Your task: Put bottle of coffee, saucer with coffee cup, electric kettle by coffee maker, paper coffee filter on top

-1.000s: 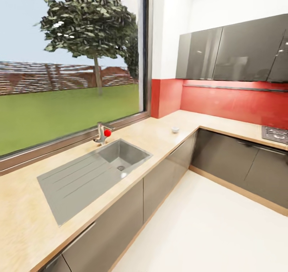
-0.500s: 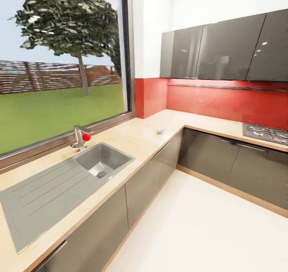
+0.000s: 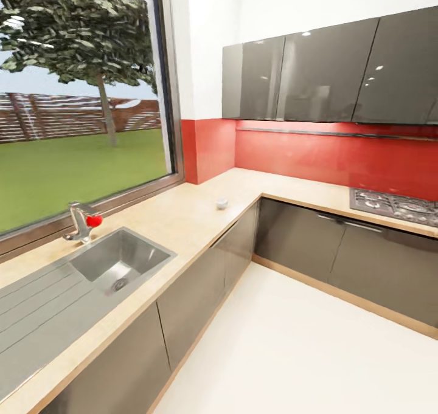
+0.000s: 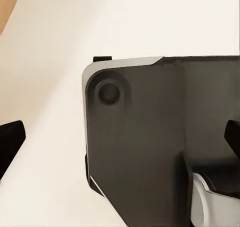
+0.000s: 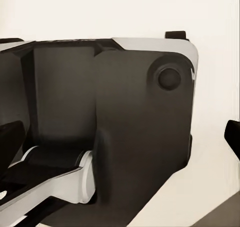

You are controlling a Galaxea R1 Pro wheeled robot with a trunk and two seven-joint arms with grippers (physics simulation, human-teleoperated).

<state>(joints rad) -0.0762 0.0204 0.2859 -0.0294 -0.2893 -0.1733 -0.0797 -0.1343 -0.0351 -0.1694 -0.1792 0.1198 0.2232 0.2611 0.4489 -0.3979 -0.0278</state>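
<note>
Coffee maker, bottle, filter, saucer and kettle aren't visible; a small white cup-like object (image 3: 222,203) sits near the countertop's (image 3: 182,213) inner corner. Nothing looks set up. Gripper states: both open.

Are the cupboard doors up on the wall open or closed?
Closed. In the head view, the upper cabinets show flat, glossy grey doors lined up flush above the red wall, none swung out.

View panned right along countertop (image 3: 182,216).
</note>
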